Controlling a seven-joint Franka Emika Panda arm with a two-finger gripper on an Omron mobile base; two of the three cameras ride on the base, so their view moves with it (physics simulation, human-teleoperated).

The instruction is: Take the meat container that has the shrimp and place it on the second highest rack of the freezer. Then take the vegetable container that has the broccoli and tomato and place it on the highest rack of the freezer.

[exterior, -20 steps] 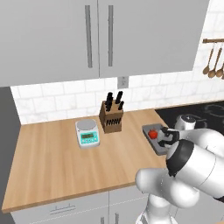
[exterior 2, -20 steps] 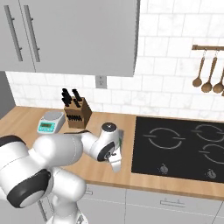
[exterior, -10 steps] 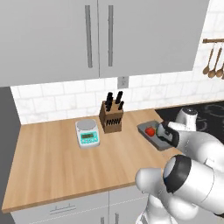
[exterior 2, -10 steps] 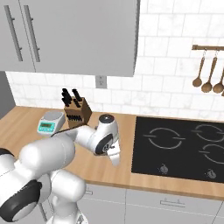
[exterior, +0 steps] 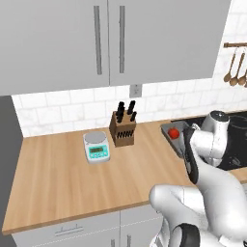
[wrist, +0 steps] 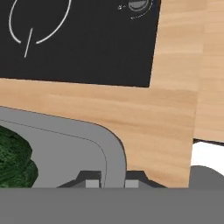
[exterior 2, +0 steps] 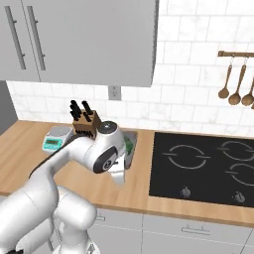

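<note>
1. The gripper (wrist: 109, 181) pinches the rim of the vegetable container (wrist: 65, 144); in the hand view one finger tip sits just inside the grey wall and the other just outside it, at a rounded corner.
2. One vegetable container (exterior: 174, 136) is held above the wooden counter (exterior: 62, 178), to the right of the knife block (exterior: 122, 129) and just beside the left edge of the black cooktop (exterior 2: 203, 166).
3. Inside that tray lie one red tomato (exterior: 174, 133) and one dark green broccoli (wrist: 13, 159); the broccoli lies well inside the tray, away from the pinched corner.
4. One knife block stands near the white tiled wall, with several black handles rising from it; I cannot count them exactly.
5. One kitchen scale (exterior: 96, 147) with a teal face sits just to the left of the knife block.
6. On the cooktop the right base view shows three ring markings (exterior 2: 186, 156) and two knobs (exterior 2: 185, 191) along its front edge.
7. Three wooden spoons (exterior 2: 236, 89) hang from a rail on the wall, up and to the right of the cooktop.
8. Two long bar handles (exterior: 108, 38) run down the grey wall cabinet doors above the knife block.
</note>
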